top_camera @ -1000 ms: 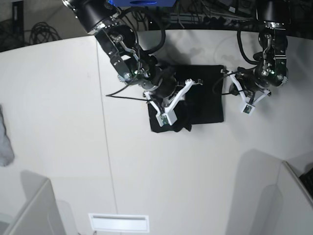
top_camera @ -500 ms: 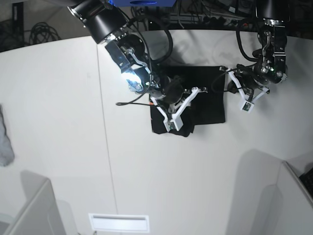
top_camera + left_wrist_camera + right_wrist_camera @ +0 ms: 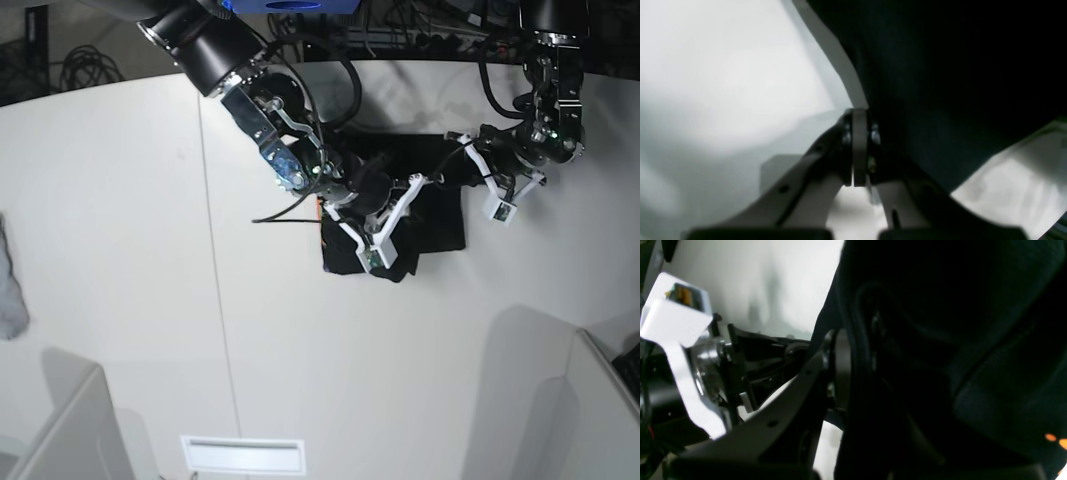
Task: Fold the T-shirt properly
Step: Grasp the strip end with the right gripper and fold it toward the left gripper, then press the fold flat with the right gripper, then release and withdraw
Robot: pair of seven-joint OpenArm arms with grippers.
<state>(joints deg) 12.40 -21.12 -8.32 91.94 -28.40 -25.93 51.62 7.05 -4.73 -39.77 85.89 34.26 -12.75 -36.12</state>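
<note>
- White table [image 3: 120, 250] carried the folded black T-shirt [image 3: 440, 215] near its far edge
- Grey cloth [image 3: 10, 290] lay at the table's left edge, well apart
- Cables [image 3: 85, 65] lay beyond the table
- Left gripper [image 3: 858, 150] was closed, empty, beside the T-shirt
- Right gripper [image 3: 853, 373] clamped a T-shirt fold

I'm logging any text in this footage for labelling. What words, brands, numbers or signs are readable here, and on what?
None can be read.
T-shirt: orange flecks of its print show at the right wrist view's edge; no letters can be made out.
Blue part at the base view's top edge: too cropped to show any text.
</note>
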